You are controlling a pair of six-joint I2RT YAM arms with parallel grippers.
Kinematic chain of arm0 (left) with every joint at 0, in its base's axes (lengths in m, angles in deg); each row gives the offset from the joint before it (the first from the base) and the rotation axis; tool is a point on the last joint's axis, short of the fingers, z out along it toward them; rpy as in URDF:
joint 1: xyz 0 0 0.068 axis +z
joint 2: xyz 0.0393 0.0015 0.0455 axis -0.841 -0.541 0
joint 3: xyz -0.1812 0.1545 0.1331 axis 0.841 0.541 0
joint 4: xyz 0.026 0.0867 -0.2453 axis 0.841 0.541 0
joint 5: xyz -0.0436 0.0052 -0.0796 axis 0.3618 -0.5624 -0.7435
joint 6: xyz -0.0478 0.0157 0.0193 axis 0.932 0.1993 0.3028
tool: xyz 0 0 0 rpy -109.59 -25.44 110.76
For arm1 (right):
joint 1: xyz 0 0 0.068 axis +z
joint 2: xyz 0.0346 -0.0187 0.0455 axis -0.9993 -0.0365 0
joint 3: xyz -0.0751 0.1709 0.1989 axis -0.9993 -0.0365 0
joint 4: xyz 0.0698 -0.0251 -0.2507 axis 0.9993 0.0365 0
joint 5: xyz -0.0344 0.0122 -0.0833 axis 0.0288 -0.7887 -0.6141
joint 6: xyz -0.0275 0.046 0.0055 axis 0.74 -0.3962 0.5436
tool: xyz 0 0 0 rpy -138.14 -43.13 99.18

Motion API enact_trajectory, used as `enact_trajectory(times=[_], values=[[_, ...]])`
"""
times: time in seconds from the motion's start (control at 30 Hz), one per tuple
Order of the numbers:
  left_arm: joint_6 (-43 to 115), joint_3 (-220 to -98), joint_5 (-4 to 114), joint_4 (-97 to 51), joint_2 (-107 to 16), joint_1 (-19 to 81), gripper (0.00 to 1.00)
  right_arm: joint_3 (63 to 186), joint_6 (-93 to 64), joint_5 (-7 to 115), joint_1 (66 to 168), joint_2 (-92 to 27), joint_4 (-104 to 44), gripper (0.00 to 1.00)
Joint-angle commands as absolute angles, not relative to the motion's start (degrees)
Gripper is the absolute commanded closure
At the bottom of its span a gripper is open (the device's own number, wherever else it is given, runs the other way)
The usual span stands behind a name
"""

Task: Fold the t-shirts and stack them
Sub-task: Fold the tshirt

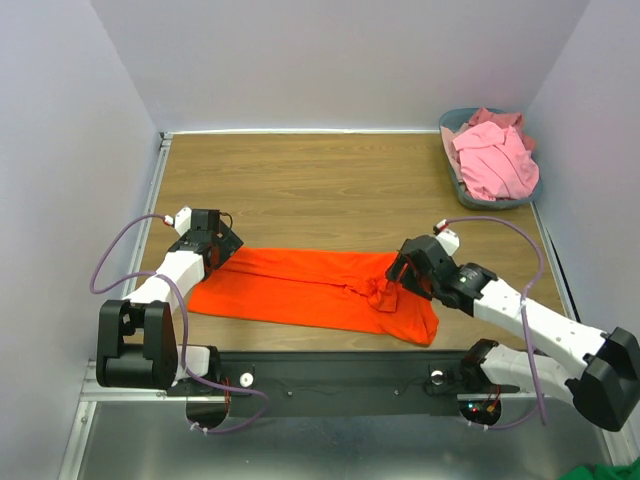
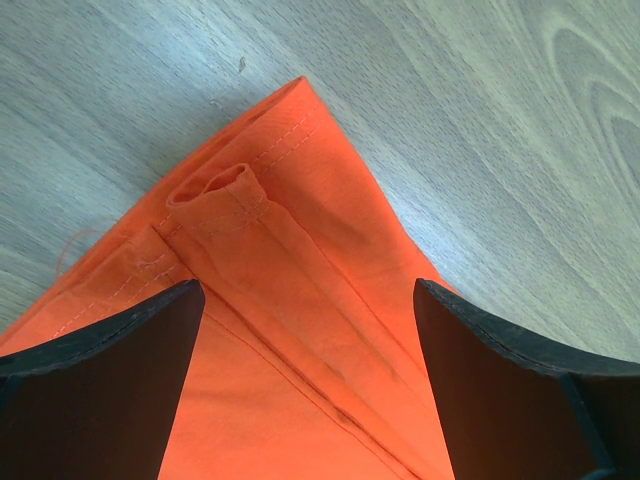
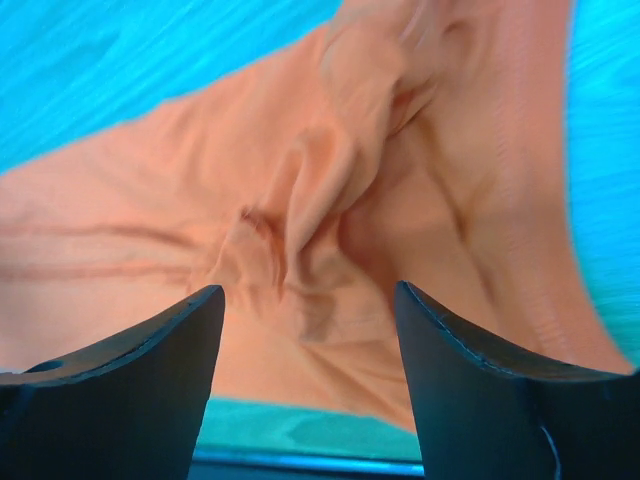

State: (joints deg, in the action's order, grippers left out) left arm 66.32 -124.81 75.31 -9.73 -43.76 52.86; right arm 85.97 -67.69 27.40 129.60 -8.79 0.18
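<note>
The orange-red t-shirt [image 1: 300,285] lies as a long folded band across the near part of the table, with a bunched knot of cloth near its right end. My left gripper [image 1: 222,252] is open just above the shirt's left end; the left wrist view shows the hemmed corner [image 2: 250,220] between the open fingers. My right gripper [image 1: 392,280] is open over the bunched cloth, which fills the right wrist view [image 3: 330,200]. Pale pink t-shirts [image 1: 492,155] are piled in the basket at the back right.
The grey-blue plastic basket [image 1: 452,130] stands at the table's far right corner. White walls close in the left, back and right sides. The arm bases and a black rail [image 1: 330,375] run along the near edge.
</note>
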Motion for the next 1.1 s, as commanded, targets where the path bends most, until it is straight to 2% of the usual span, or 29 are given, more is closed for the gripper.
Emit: enact_trajectory(times=[0.0,0.23,0.27,0.43,0.47,0.53,0.57,0.6,0.7,1.07], values=[[66.0,-124.6,77.0,-8.7,-42.5,53.2,0.02,91.4,-65.7,17.8,128.5,-12.6,1.7,0.25],[65.9,-124.5,76.6,-8.9,-42.1,53.2,0.02,101.0,-60.5,14.7,124.9,-29.1,1.8,0.27],[65.8,-124.5,76.5,-8.9,-42.0,53.2,0.02,101.5,-60.5,14.6,124.6,-30.4,1.8,0.34],[65.7,-124.3,77.1,-8.7,-42.1,53.2,0.02,100.6,-60.7,15.6,122.5,-34.4,2.5,0.51],[65.7,-124.3,77.6,-8.5,-42.1,53.3,0.02,99.5,-61.4,14.7,122.3,-33.9,2.8,0.58],[65.9,-124.3,77.9,-8.4,-42.0,53.3,0.02,97.6,-61.9,13.3,122.0,-31.8,3.4,0.66],[65.8,-124.3,77.9,-8.5,-42.0,53.3,0.02,97.1,-61.8,12.9,121.7,-31.1,3.6,0.78],[65.8,-124.5,77.8,-8.6,-41.9,53.3,0.02,96.7,-61.4,12.8,121.0,-30.1,4.0,0.85],[65.8,-124.4,77.9,-8.5,-42.0,53.4,0.02,94.3,-61.3,12.1,120.0,-26.7,4.6,1.00],[66.1,-124.2,78.5,-8.2,-42.2,53.7,0.02,87.1,-64.5,17.2,119.2,-19.1,6.8,0.99]])
